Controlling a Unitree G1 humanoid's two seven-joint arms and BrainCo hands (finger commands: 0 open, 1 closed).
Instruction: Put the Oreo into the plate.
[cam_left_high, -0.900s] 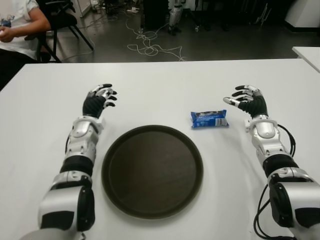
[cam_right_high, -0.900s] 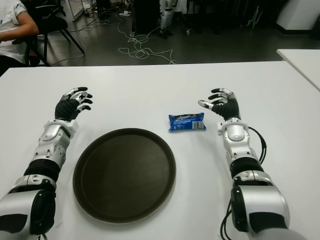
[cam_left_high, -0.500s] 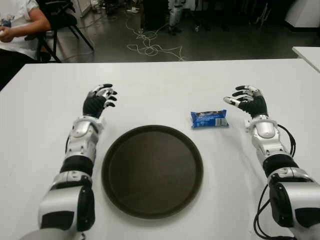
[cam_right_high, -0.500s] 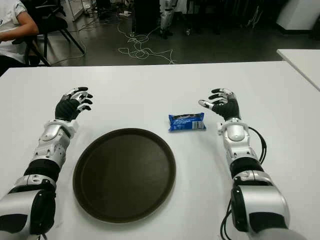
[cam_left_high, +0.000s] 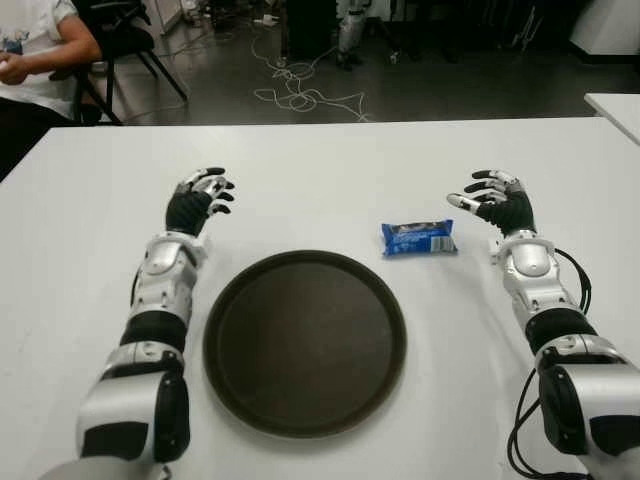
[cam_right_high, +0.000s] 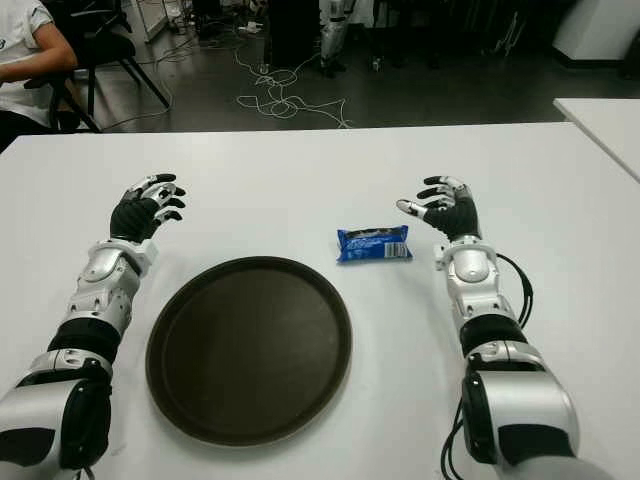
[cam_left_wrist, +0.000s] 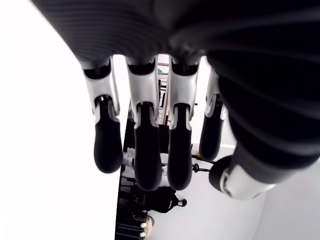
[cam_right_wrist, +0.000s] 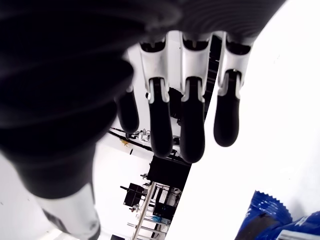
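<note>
A blue Oreo packet (cam_left_high: 419, 237) lies flat on the white table (cam_left_high: 330, 170), just beyond the right rim of a round dark brown plate (cam_left_high: 305, 340). Nothing lies in the plate. My right hand (cam_left_high: 492, 200) hovers to the right of the packet, fingers spread and holding nothing; a corner of the packet (cam_right_wrist: 270, 222) shows in the right wrist view. My left hand (cam_left_high: 203, 190) sits beyond the plate's left side, fingers relaxed and holding nothing, as the left wrist view shows.
A seated person (cam_left_high: 40, 50) is past the table's far left corner, beside a black chair (cam_left_high: 125, 40). Cables (cam_left_high: 300, 95) trail on the floor behind the table. A second white table's corner (cam_left_high: 615, 105) shows at the far right.
</note>
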